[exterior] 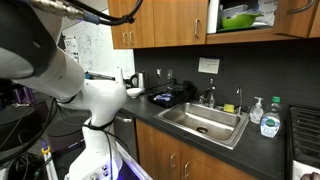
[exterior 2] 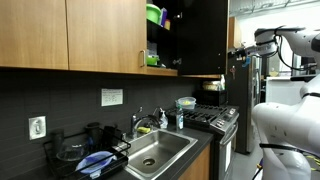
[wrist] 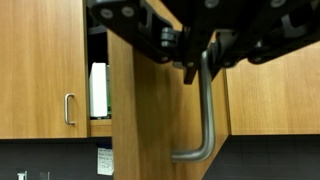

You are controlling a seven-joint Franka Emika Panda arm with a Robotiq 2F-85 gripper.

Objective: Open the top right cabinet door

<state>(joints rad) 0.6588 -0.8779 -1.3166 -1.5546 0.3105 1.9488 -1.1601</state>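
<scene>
Gripper [wrist: 203, 62]: apparently clamped on handle [wrist: 207, 110] of top right cabinet door [wrist: 150, 110], half open; we fear slippage if pull strays.

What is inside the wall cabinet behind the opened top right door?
Behind the open medium-brown wood top right cabinet door, an exterior view shows green bowl-like dishes. The wrist view shows a white item. A purple box, a small yellow-orange container and clear plastic containers also show. The rest is covered by the door or too dark.
</scene>
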